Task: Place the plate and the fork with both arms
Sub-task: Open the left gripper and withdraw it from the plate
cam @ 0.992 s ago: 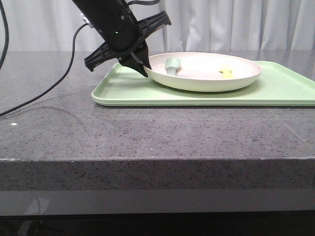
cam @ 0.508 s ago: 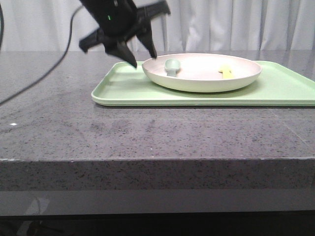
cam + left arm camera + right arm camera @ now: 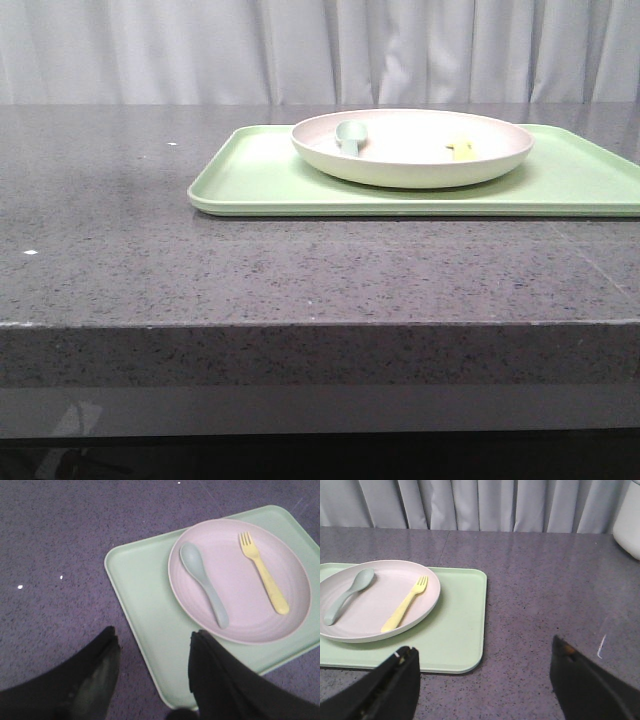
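The cream plate (image 3: 412,146) rests on the light green tray (image 3: 260,175). The yellow fork (image 3: 461,150) lies in the plate; it also shows in the left wrist view (image 3: 265,572) and the right wrist view (image 3: 405,605). A pale grey-green spoon (image 3: 205,582) lies beside it in the plate (image 3: 240,580). My left gripper (image 3: 152,642) is open and empty, high above the tray's corner (image 3: 140,610). My right gripper (image 3: 482,652) is open and empty, above the table by the tray's other end (image 3: 460,630). Neither gripper shows in the front view.
The dark speckled stone table (image 3: 120,250) ends in a front edge near the camera. A white object (image 3: 627,520) stands at the far side in the right wrist view. Grey curtains hang behind the table.
The left arm, which was at the plate's left rim, has lifted up and away and left the front view. The plate, fork and spoon stay on the tray.
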`<move>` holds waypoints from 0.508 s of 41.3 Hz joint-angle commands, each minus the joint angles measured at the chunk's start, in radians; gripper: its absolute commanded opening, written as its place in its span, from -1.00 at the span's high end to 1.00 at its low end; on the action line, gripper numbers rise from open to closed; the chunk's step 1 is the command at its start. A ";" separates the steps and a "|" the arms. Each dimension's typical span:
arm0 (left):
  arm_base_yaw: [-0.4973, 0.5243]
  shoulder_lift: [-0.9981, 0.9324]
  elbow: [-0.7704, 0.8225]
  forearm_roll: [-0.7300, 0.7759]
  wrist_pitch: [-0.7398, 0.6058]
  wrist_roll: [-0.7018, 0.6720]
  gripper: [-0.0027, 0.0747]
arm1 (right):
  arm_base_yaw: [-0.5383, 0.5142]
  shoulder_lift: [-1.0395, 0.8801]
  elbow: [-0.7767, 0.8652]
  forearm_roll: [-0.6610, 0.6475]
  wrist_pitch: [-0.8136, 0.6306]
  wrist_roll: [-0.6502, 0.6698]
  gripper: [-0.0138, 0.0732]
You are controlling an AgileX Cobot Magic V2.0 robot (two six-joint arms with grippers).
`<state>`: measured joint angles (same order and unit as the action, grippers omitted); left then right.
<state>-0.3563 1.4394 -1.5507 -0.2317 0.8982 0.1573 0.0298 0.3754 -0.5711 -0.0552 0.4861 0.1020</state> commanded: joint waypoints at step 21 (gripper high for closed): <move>0.002 -0.606 0.651 0.058 -0.183 0.012 0.07 | -0.006 0.016 -0.032 -0.016 -0.092 -0.004 -0.61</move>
<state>-0.3563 0.9007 -0.9328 -0.1823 0.7867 0.1633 0.0298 0.3754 -0.5711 -0.0552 0.4861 0.1020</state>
